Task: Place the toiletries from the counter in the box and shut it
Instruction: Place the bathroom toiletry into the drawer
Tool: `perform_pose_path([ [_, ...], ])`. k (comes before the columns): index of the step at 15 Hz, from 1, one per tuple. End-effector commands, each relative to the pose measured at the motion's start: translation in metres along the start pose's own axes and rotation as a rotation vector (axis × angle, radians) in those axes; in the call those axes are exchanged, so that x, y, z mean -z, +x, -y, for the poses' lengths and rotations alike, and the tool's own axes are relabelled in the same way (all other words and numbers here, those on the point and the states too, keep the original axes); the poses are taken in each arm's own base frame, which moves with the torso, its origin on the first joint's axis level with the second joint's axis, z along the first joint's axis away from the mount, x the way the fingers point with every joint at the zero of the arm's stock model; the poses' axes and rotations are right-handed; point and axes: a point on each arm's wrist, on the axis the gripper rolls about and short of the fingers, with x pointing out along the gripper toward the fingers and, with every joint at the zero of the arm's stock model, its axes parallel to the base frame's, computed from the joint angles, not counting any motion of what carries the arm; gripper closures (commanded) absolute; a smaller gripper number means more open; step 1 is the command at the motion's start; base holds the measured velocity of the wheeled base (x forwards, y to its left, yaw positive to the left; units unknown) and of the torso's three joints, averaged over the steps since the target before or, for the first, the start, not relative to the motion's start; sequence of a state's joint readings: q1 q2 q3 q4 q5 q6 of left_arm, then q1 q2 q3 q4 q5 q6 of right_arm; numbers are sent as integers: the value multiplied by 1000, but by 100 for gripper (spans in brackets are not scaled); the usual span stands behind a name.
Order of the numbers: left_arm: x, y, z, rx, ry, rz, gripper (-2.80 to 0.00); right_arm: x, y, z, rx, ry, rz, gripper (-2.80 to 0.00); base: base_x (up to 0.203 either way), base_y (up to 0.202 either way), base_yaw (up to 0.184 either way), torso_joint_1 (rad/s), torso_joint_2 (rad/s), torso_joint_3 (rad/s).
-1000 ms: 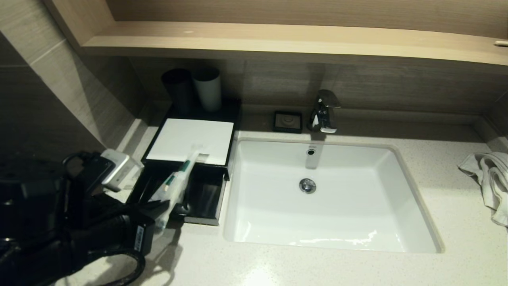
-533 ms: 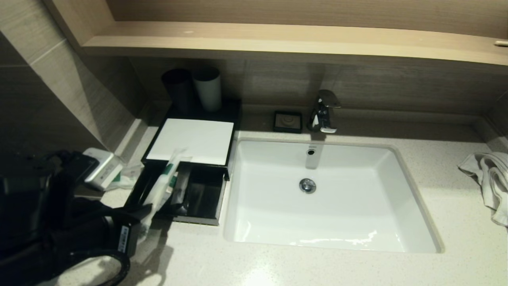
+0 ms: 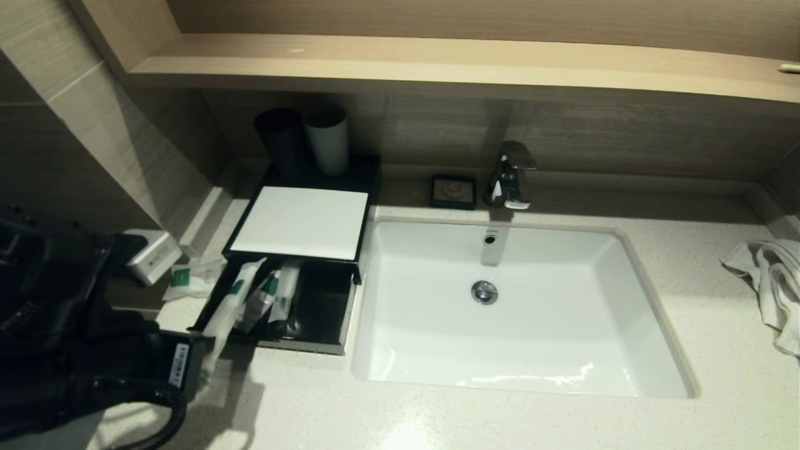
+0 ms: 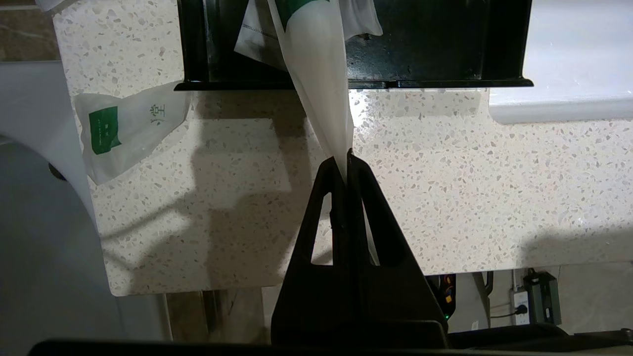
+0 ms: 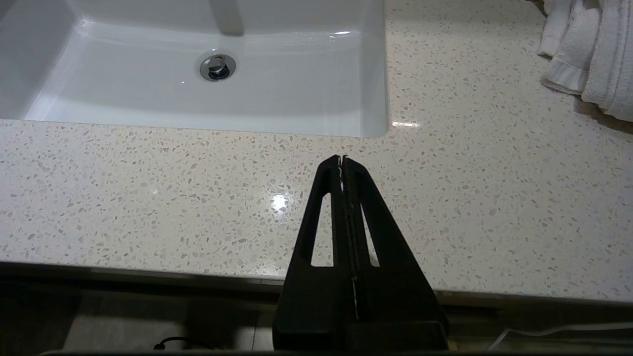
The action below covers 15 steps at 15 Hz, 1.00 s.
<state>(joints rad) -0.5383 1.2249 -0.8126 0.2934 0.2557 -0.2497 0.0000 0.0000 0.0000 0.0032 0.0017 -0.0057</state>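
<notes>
The black box [image 3: 300, 345] stands open left of the sink, a white sheet [image 3: 300, 222] over its back part. Two white packets [image 3: 278, 294] lie inside. My left gripper [image 3: 203, 357] is just in front of the box's left corner, shut on the end of a long white packet with a green label [image 3: 234, 300]; the packet's far end rests in the box. In the left wrist view the gripper [image 4: 346, 155] pinches this packet [image 4: 316, 74] before the box [image 4: 435, 44]. Another green-labelled packet [image 3: 187, 281] lies on the counter left of the box, also in the left wrist view [image 4: 123, 131]. My right gripper [image 5: 342, 159] is shut and empty.
The white sink [image 3: 650, 325] with its faucet [image 3: 512, 175] fills the middle. A black cup [image 3: 284, 140] and a white cup [image 3: 328, 140] stand on the back of the box, a soap dish [image 3: 453, 190] beside them. A white towel [image 3: 769, 287] lies at the right.
My left gripper has drawn back to the left and toward the counter's front with the packet. The packet's far end has dropped from over the white sheet into the box.
</notes>
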Motion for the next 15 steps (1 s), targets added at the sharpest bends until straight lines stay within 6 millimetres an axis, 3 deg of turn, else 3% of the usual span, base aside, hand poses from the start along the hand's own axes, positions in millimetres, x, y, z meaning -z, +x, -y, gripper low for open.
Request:
perform_pose_path([
  [1,-1,13,4,-24,9,-41,0,0,0,0,0,0,0,0,0,0,0,0,0,0],
  [6,-2,34,9,-38,0,-86,0,0,0,0,0,0,0,0,0,0,0,0,0,0],
  [15,-8,53,16,-40,-2,-59,0,0,0,0,0,0,0,0,0,0,0,0,0,0],
])
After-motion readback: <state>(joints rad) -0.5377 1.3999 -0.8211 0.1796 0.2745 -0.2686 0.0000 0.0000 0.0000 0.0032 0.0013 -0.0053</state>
